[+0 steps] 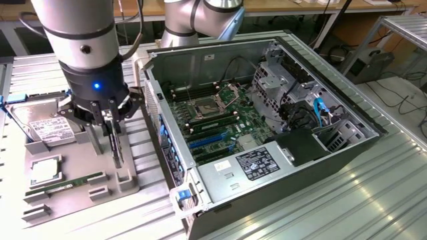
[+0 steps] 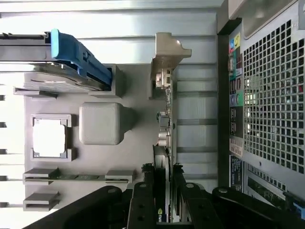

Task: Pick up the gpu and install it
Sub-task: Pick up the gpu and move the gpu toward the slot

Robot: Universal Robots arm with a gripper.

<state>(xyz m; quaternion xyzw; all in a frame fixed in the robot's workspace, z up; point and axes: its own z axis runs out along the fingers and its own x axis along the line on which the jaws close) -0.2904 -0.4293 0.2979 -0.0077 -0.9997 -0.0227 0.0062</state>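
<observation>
2 fingers (image 2: 143,205) pinch the gpu (image 2: 162,167) by its faces; it hangs edge-up above the tray (image 2: 138,133), long axis pointing away.

Hard drive (image 1: 50,127) and computer case (image 1: 153,107) closely flank the pincer (image 1: 110,134).

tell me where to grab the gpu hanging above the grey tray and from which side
Likely grip the gpu by its long upper edge, pinching the two flat faces, coming straight down from above. It hangs on edge above the grey tray, so the lower edge is free. Avoid the bracket end. The end effector hangs over that edge.
</observation>
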